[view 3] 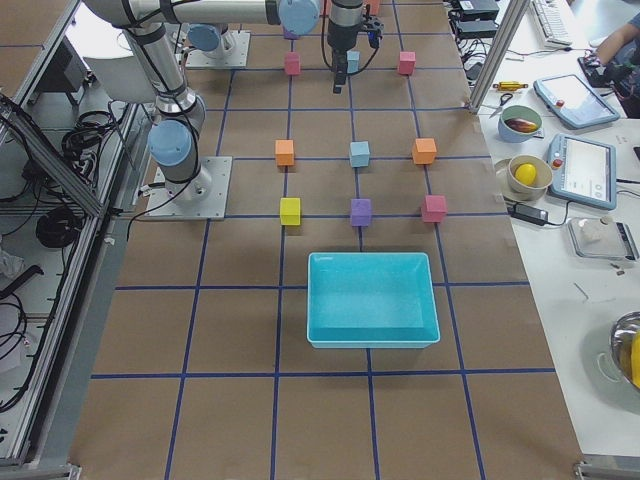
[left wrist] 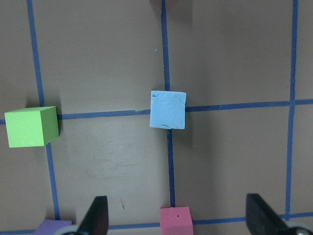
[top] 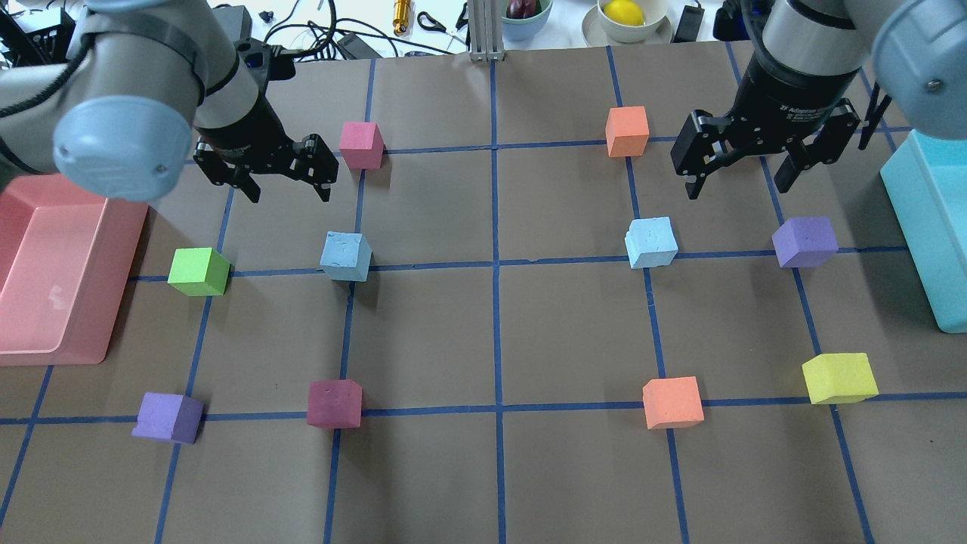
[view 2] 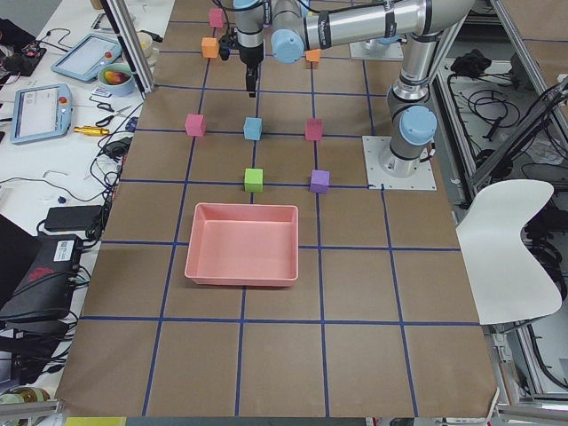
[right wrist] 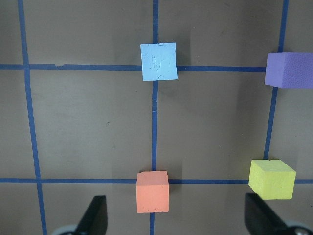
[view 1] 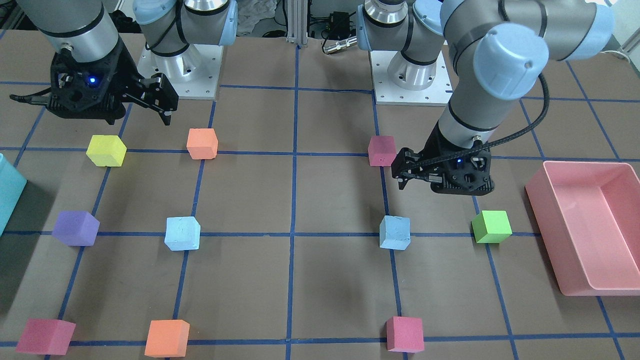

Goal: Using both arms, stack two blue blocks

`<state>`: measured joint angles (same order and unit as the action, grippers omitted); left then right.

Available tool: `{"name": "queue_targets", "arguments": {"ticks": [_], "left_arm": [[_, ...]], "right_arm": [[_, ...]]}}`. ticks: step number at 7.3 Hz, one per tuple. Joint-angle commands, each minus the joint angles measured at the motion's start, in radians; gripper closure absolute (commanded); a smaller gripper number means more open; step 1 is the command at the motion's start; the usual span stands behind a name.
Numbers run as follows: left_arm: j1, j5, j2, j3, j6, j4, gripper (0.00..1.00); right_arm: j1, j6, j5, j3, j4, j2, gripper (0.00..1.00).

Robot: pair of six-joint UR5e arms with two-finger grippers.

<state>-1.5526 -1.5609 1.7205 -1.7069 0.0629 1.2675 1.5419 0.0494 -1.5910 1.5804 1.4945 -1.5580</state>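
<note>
Two pale blue blocks lie apart on the brown table. One blue block (top: 346, 257) (view 1: 395, 232) is on my left side and sits centred in the left wrist view (left wrist: 167, 109). The other blue block (top: 651, 242) (view 1: 182, 233) is on my right side and also shows in the right wrist view (right wrist: 158, 60). My left gripper (top: 289, 193) (view 1: 406, 173) is open and empty, hovering above the table just short of its block. My right gripper (top: 736, 189) (view 1: 156, 107) is open and empty, hovering short of and to the right of its block.
Coloured cubes sit on the grid crossings: green (top: 199, 271), pink (top: 361, 145), orange (top: 627, 131), purple (top: 805, 242), yellow (top: 839, 378), orange (top: 672, 403), dark pink (top: 334, 403), purple (top: 168, 417). A pink bin (top: 113, 227) is far left, a teal bin (top: 918, 219) far right.
</note>
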Motion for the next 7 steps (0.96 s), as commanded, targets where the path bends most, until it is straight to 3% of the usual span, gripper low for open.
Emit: {"name": "queue_targets", "arguments": {"ticks": [1, 5, 7], "left_arm": [[-0.011, 0.001, 0.057, -0.100, -0.005, -0.204, 0.00], [-0.040, -0.010, 0.155, -0.114, -0.045, -0.272, 0.00], [-0.040, -0.014, 0.197, -0.106, -0.040, -0.310, 0.00]], "right_arm": [[-0.005, 0.010, 0.003, 0.030, 0.086, 0.102, 0.00], [-0.005, 0.067, 0.006, 0.145, 0.538, 0.297, 0.00], [-0.003, 0.069, 0.016, 0.199, 0.650, 0.354, 0.00]]}}
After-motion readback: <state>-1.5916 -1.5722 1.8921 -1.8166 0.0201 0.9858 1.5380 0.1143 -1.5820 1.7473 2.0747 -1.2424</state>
